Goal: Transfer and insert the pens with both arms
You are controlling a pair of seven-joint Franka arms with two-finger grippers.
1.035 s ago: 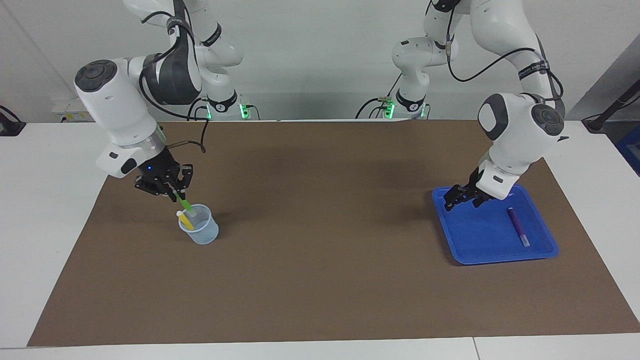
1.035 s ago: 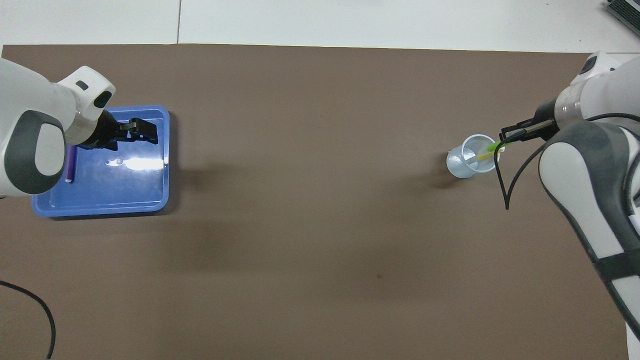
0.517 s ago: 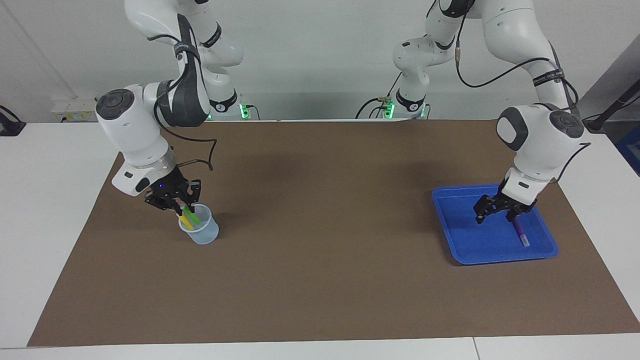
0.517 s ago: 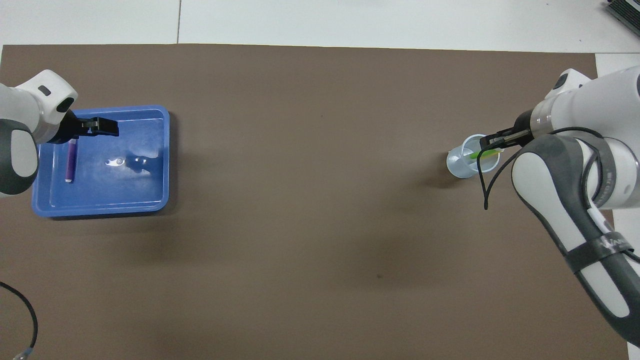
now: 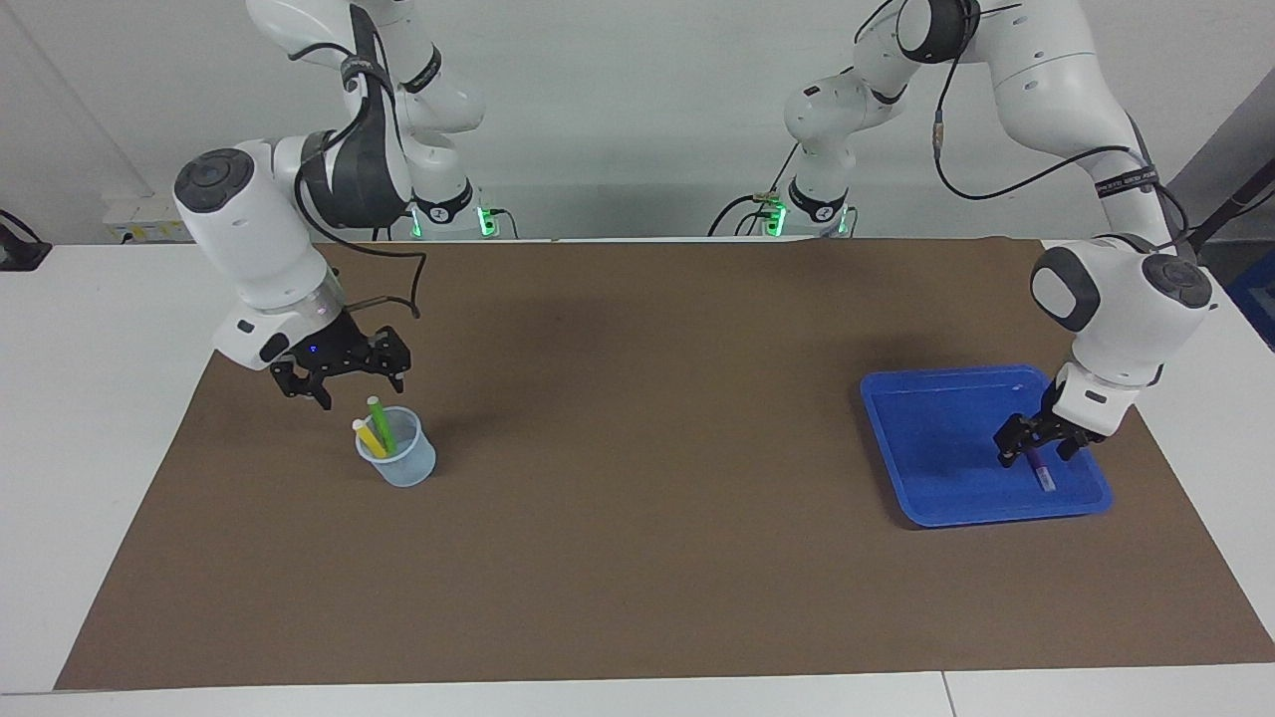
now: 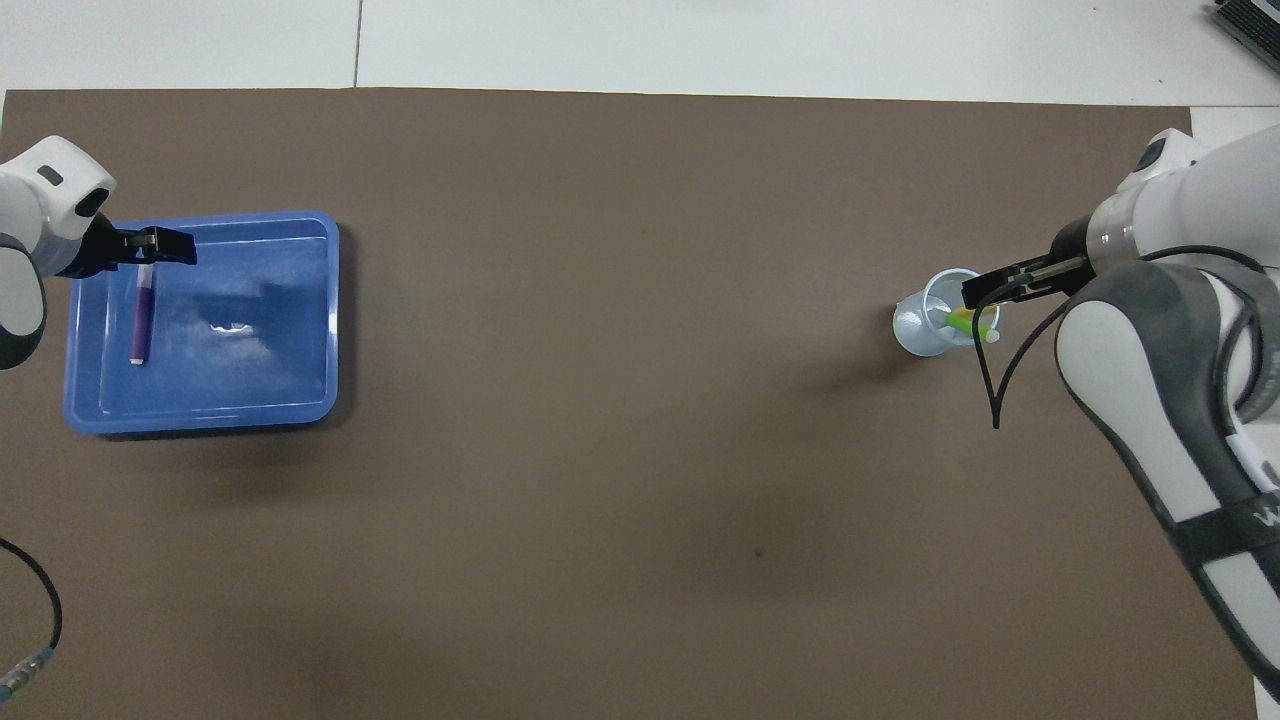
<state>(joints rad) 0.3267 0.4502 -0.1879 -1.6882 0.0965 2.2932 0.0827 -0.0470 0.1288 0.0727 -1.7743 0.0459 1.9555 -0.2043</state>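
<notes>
Two released end effectors: right (image 5: 342, 379) above cup (image 5: 403, 466), left (image 5: 1036, 450) straddling purple pen (image 5: 1040, 469).

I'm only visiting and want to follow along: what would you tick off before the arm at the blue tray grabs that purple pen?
1. Purple pen lies flat in the blue tray: ok.
2. Left gripper is over the pen and open, with a finger on each side: ok.
3. Its fingertips are low enough to close on the pen: cannot tell.
4. Green pen and yellow pen stand in the cup, with nothing gripping them: ok.
5. Right gripper is open above the cup and holds nothing: ok.
</notes>
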